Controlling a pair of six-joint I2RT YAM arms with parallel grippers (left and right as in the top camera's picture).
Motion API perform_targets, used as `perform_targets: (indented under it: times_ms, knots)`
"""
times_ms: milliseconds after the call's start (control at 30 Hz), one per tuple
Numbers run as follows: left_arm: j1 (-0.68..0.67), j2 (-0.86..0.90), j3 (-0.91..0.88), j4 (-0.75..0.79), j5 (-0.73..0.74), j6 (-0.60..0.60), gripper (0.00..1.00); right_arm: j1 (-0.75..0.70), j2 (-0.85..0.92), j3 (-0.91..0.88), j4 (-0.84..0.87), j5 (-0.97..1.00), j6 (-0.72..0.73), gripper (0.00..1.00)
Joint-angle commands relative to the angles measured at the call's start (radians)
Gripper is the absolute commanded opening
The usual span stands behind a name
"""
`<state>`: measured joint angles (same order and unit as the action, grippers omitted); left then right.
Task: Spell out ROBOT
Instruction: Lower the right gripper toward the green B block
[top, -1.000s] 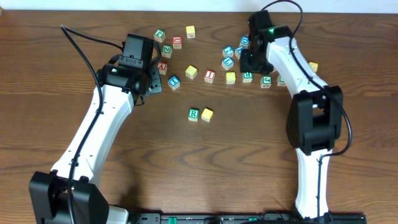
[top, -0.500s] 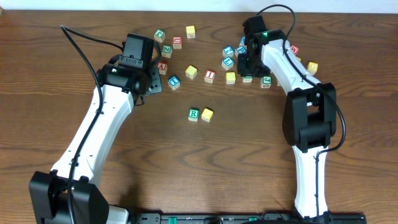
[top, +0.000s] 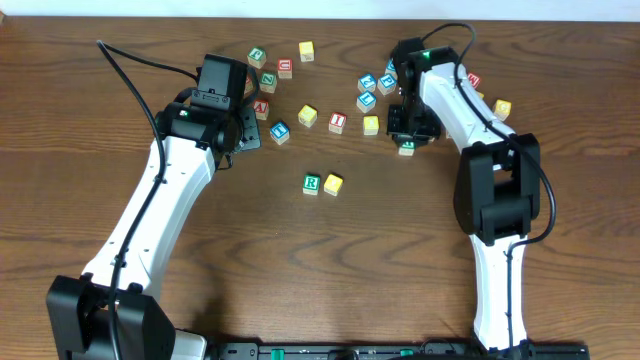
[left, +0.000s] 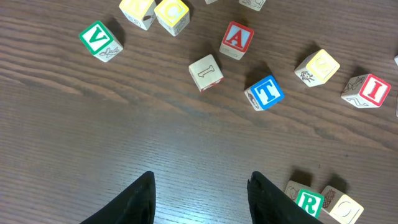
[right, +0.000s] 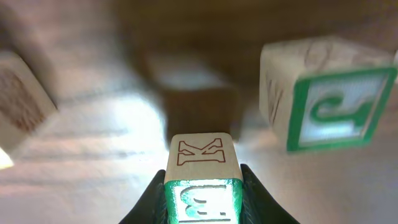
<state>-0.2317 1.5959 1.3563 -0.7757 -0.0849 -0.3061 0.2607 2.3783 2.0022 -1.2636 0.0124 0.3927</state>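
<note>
My right gripper (top: 408, 133) is shut on the green-lettered B cube (right: 202, 186), whose plain side face shows a red-outlined K; the cube (top: 406, 148) hangs just front of the right cluster. The green R cube (top: 311, 183) and a yellow-faced cube (top: 333, 184) sit side by side mid-table, also seen as the R (left: 308, 202) and the yellow cube (left: 341, 209) at the left wrist view's lower right. The blue T cube (top: 279, 131) lies near my left gripper (top: 246, 127), which stands open over bare wood (left: 202, 199). Another yellow cube (top: 307, 116) lies beyond the T.
Loose cubes lie at the back: red A (left: 237, 38), green V (left: 99, 38), red I (left: 372, 89), and a blue and green cluster (top: 375, 85) by the right arm. A blurred green-faced cube (right: 336, 102) lies just beyond the held one. The table's far edge (top: 330, 15) runs behind.
The right gripper has shut on the green B cube and carried it out of the cluster toward the table's front. The left arm has not moved.
</note>
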Motion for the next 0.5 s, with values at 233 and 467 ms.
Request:
perform_targets:
  times_ms: [233,467]
  knots:
    - [0.002,-0.015,0.022,-0.002,-0.014,0.018,0.47,0.138,0.008,0.012,-0.062,-0.004,-0.502,0.19]
    - [0.002,-0.015,0.022,-0.002,-0.014,0.018,0.48,0.166,0.005,0.038,-0.068,-0.019,-0.652,0.37]
